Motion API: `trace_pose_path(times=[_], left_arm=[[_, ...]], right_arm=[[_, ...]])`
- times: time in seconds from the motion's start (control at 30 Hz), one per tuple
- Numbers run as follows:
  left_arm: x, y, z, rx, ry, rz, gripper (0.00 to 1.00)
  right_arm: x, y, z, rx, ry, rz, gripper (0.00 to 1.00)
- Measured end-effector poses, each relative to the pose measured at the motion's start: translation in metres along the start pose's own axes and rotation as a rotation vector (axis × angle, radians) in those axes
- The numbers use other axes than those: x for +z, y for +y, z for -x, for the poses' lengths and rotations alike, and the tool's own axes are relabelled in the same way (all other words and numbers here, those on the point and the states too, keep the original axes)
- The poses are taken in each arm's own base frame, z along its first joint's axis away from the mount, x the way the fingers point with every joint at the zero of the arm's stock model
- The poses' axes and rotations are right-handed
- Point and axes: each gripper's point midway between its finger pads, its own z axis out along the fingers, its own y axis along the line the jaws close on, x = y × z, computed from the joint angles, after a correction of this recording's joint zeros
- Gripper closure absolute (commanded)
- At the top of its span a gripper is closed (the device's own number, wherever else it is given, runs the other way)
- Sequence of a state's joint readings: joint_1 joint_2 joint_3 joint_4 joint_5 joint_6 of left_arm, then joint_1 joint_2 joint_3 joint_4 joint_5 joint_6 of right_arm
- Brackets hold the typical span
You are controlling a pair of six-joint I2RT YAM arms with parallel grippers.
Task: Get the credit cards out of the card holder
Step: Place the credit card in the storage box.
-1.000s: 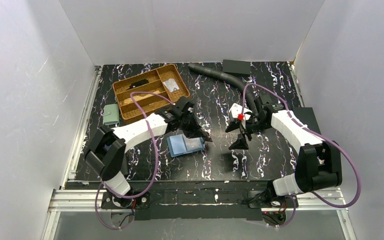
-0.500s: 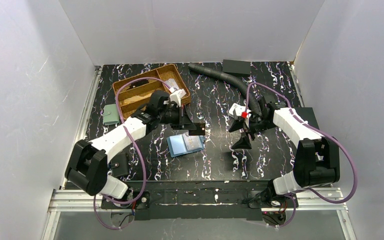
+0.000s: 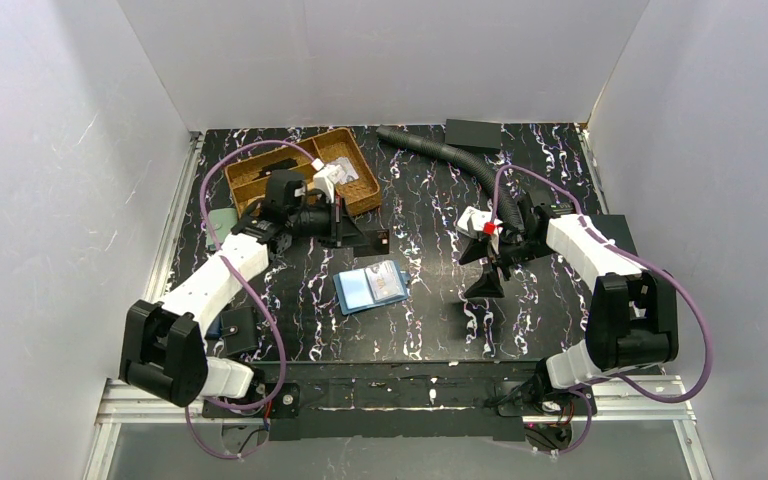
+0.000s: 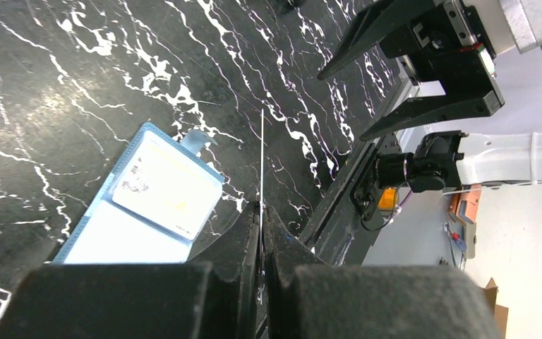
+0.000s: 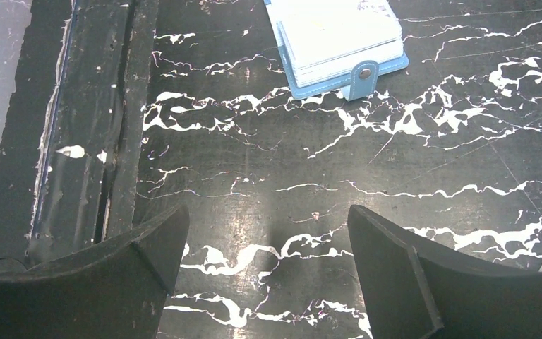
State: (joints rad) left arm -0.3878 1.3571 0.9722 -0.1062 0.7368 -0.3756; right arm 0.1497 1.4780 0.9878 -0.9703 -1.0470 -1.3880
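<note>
Card pinched edge-on in the clenched left pincer has lifted away beyond the card holder, which lies open on the surface with another card inside, so at least 1 extraction remains, while the released right pincer waits right of it.

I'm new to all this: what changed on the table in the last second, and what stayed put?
The left gripper, shut on a thin card seen edge-on, pulled back from the open teal-blue bifold card holder toward the far left, its arm swinging left too. The card holder stayed open in place, a pale card still inside; the right gripper stayed open, barely moving.
</note>
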Motion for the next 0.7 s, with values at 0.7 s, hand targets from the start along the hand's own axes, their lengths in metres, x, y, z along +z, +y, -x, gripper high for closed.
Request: trace_pose_path(times=[0.7], left_arm=[[-0.063,0.049,0.063,0.064,-0.114,0.121,1.00]], right_arm=[[-0.001,-0.002,-0.003,0.012,0.005,-0.002,0.08]])
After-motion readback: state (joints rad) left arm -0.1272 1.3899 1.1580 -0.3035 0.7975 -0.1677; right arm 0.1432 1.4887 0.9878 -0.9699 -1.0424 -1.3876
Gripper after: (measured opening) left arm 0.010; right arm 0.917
